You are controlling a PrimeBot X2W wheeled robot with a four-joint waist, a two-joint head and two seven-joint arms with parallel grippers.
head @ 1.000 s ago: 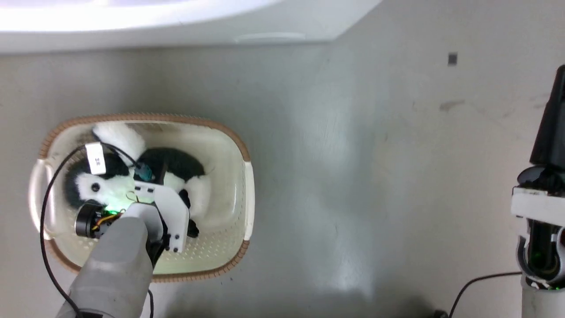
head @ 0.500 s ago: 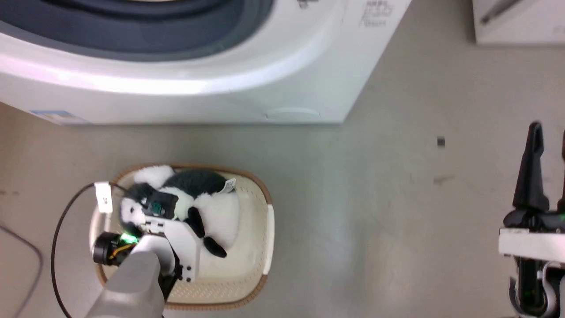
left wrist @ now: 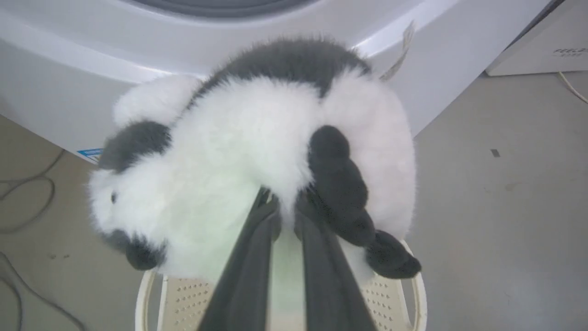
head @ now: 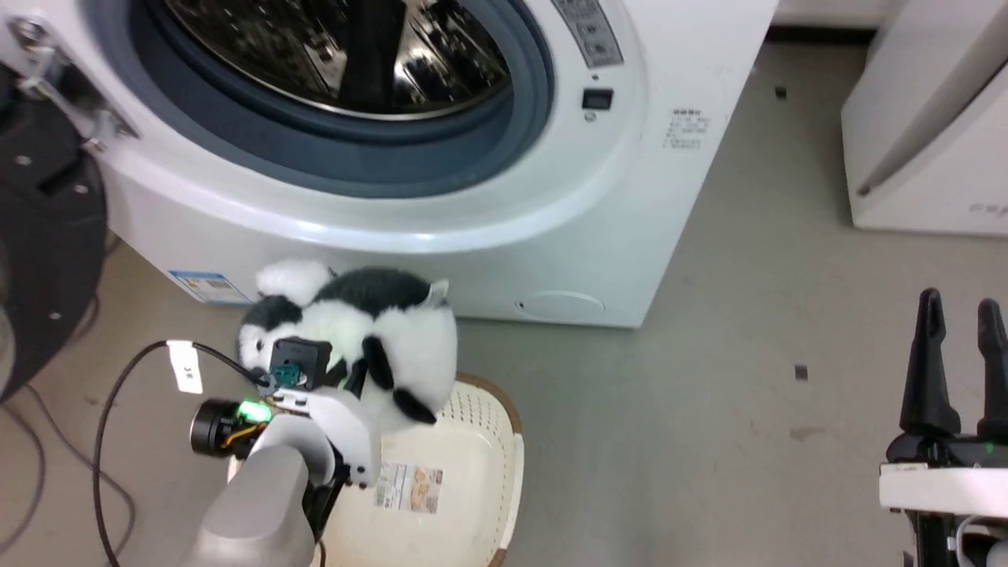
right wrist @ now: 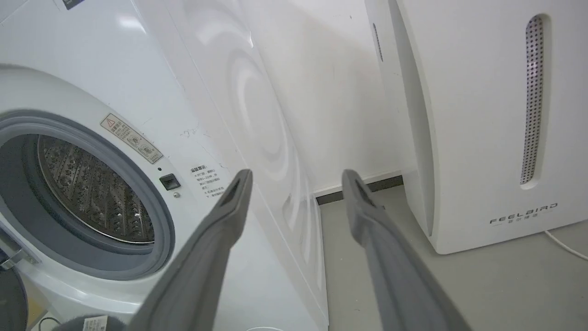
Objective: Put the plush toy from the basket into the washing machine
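Observation:
The black-and-white plush toy [head: 370,331] hangs in the air above the cream basket [head: 496,441], just in front of the washing machine [head: 551,197]. My left gripper [left wrist: 285,212] is shut on the plush toy [left wrist: 257,138], its dark fingers [left wrist: 248,276] sunk into the white fur. The basket [left wrist: 413,294] lies below with a paper sticker [head: 407,486] on its bottom. The washer's steel drum [head: 346,47] stands open inside the grey ring [head: 441,157]. My right gripper [head: 957,315] is open at the lower right over the floor, holding nothing; its fingers [right wrist: 206,257] frame the washer's side.
The washer's black-framed door [head: 39,236] hangs open at the left. A white FEELBIRD appliance [right wrist: 496,115] stands to the right of the washer [head: 929,134]. Cables [head: 47,472] lie on the floor at the left. Bare grey floor [head: 709,409] lies between the basket and my right gripper.
My left gripper has lifted the plush toy out of the basket to just before the washer. The head camera has tilted up, bringing the drum into view.

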